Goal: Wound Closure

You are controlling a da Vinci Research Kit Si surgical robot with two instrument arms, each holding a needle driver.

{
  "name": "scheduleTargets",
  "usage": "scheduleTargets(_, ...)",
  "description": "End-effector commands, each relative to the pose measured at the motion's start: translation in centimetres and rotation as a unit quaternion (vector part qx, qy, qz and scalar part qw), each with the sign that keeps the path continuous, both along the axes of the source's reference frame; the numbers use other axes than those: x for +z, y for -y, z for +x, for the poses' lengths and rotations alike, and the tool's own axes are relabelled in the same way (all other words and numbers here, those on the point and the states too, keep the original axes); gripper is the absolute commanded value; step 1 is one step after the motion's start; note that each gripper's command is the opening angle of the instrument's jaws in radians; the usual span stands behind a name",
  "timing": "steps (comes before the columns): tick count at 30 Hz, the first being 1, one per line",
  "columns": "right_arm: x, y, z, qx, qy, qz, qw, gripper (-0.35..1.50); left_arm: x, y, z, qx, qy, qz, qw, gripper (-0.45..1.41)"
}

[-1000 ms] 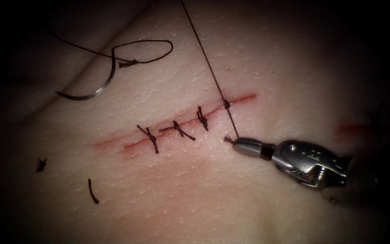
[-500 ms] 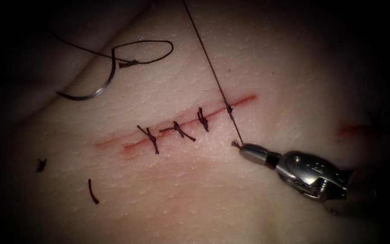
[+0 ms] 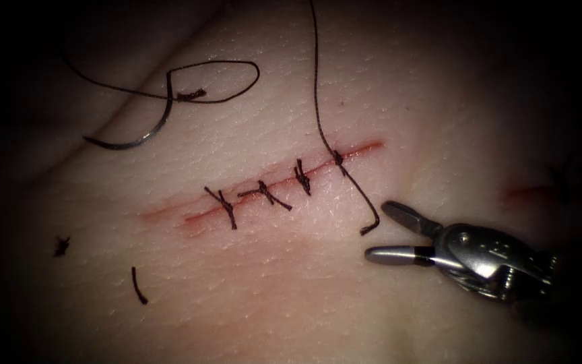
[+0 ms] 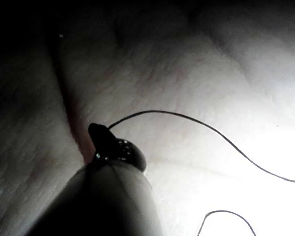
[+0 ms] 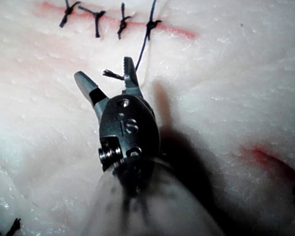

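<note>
A bench for surgical practice: a slab of pale tissue (image 3: 291, 283) with a stitched cut (image 3: 264, 192), a curved needle (image 3: 136, 131) lying loose above that cut, and a jointed steel tool (image 3: 399, 232) beside it.

You can read one mark: an "S" stamped on your right tool (image 5: 106, 76) (on its dark metal wrist housing).
</note>
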State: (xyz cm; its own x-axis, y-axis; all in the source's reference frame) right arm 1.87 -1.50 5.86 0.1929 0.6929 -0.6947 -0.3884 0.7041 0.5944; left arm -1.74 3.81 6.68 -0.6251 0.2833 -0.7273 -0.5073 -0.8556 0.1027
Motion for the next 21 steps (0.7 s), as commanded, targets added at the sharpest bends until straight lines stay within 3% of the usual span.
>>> scheduleTargets(1, -0.03, 0.01, 0.08, -0.004, -0.001, -0.003, 1.0, 1.21, -0.02, 0.05, -0.08, 0.004, 0.006, 0.001, 1.0, -0.45)
scheduleTargets(7, -0.1, -0.23, 0.07, -0.004, 0.005, -0.01, 1.0, 1.16, -0.43, 0.41, -0.12, 0.013, 0.021, 0.007, 1.0, -0.45)
scheduleTargets(11, -0.02, -0.37, 0.18, 0.0, 0.012, -0.013, 1.0, 1.16, -0.96, 0.64, -0.11, 0.019, 0.039, 0.017, 0.999, -0.45)
scheduleTargets(21, 0.17, -0.58, 0.49, -0.004, 0.039, -0.031, 0.999, 1.15, -1.9, 0.86, -0.26, 0.012, 0.049, -0.005, 0.999, -0.45)
